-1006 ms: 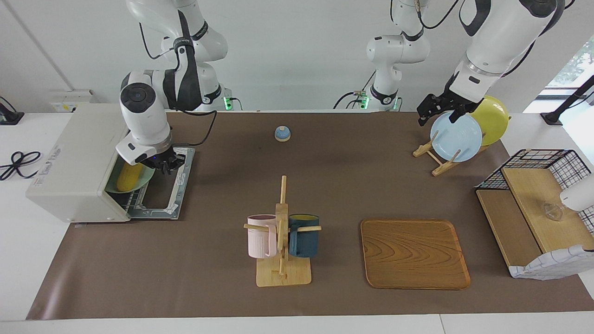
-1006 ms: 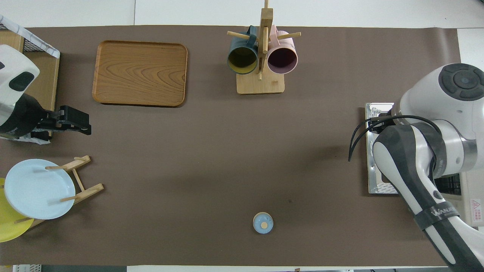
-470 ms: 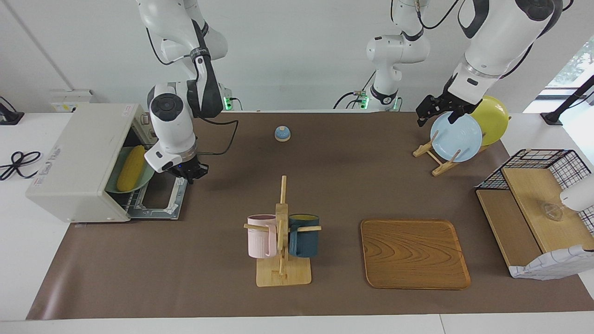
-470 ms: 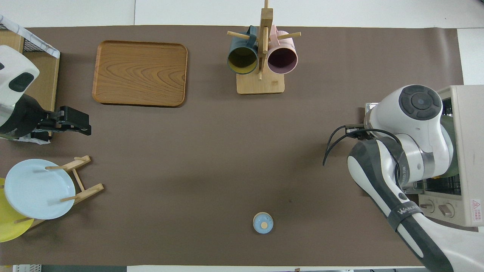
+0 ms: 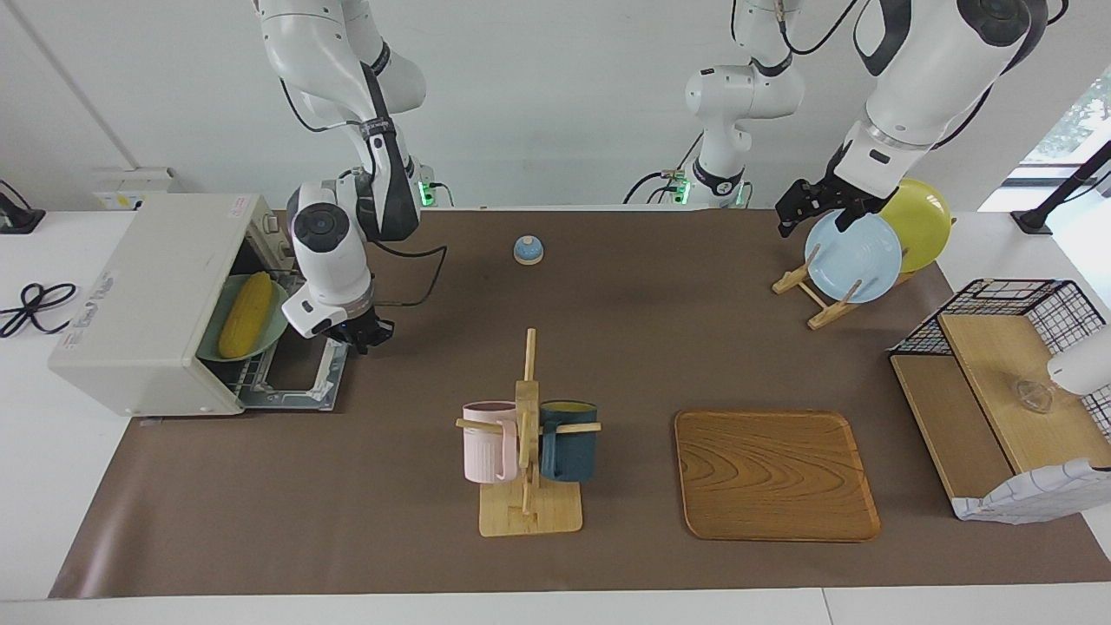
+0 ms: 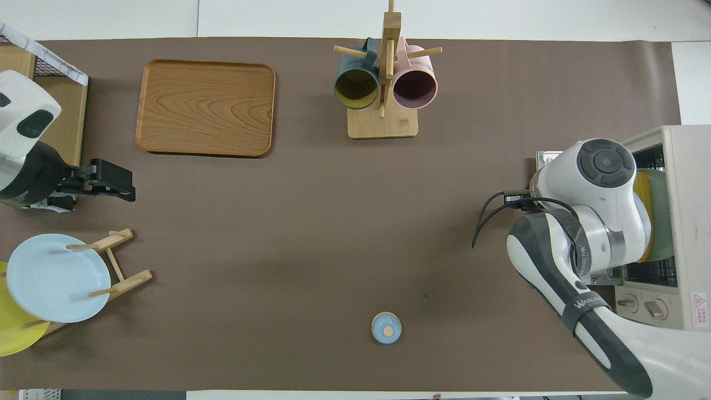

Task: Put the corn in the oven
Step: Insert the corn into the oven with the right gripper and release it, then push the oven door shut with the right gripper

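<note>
The yellow corn (image 5: pixel 246 314) lies on a green plate (image 5: pixel 276 323) inside the off-white oven (image 5: pixel 147 299), on its wire rack. The oven door (image 5: pixel 299 375) lies open and flat on the table. In the overhead view only a strip of the corn (image 6: pixel 644 186) shows beside the oven (image 6: pixel 686 222). My right gripper (image 5: pixel 364 337) is outside the oven, over the edge of the open door, and holds nothing; in the overhead view its own wrist hides it. My left gripper (image 5: pixel 788 219) (image 6: pixel 125 186) waits empty over the plate rack.
A plate rack holds a blue plate (image 5: pixel 852 257) and a yellow plate (image 5: pixel 924 221). A mug tree (image 5: pixel 528 434) with two mugs stands mid-table beside a wooden tray (image 5: pixel 775 475). A small blue bell (image 5: pixel 528 250) sits near the robots. A wire shelf (image 5: pixel 998 382) is at the left arm's end.
My right gripper has drawn back out of the oven mouth and moved over the door's edge toward mid-table. The corn and plate stay inside. The left arm has barely moved.
</note>
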